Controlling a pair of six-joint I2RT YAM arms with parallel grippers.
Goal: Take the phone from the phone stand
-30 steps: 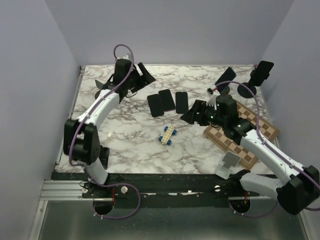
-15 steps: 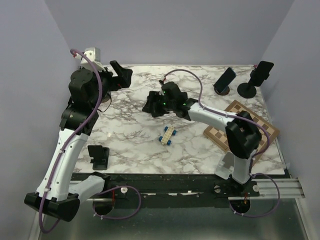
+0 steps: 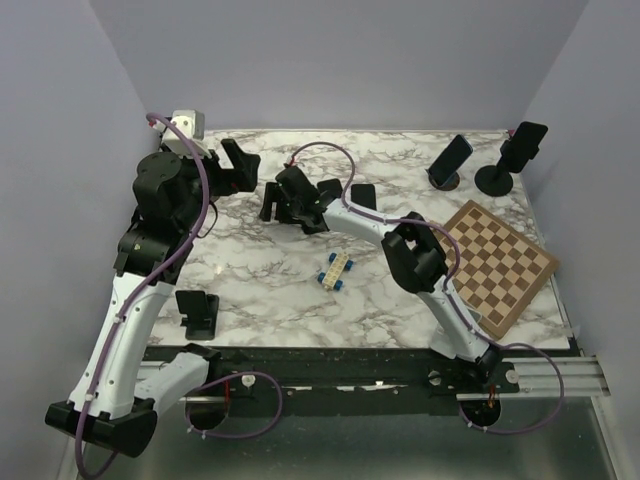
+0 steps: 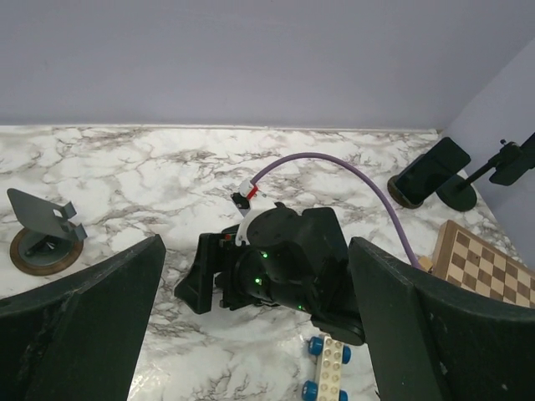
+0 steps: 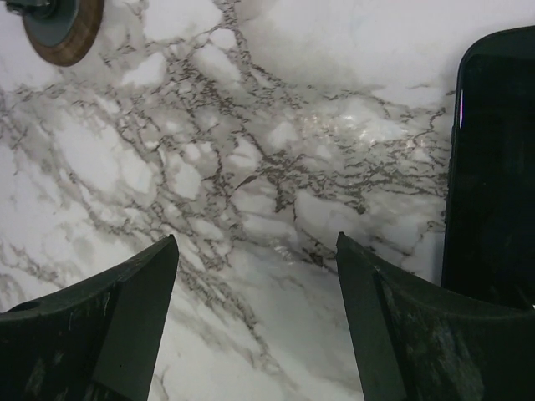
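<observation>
Right end effector (image 5: 255,244), fingers spread and clamped on nothing, is seen close above the white grey-veined marble surface (image 3: 250,270), well apart from the task's thing. Two candidates are shown at the far right: a dark rectangular phone (image 3: 453,156) leaning tilted on a small round-based stand (image 3: 444,181), and a second dark phone (image 3: 527,134) held high on a black stemmed stand with a disc foot (image 3: 495,181). Which of the two is meant cannot be told. A flat dark phone (image 3: 363,197) lies just beside the right wrist, and a brown-and-cream chessboard (image 3: 500,262) lies between the right arm's base and the stands. Left end effector (image 4: 255,246), fingers likewise spread and empty, is raised at the far left.

The step in hand is judged to be the reach. The right arm, being on the nearer side, would best be lifted, carried over the flat phone, and lowered onto the long edges of the chosen phone. A pull along the phone's own lean is advised, so that the light stand is not dragged or tipped.
</observation>
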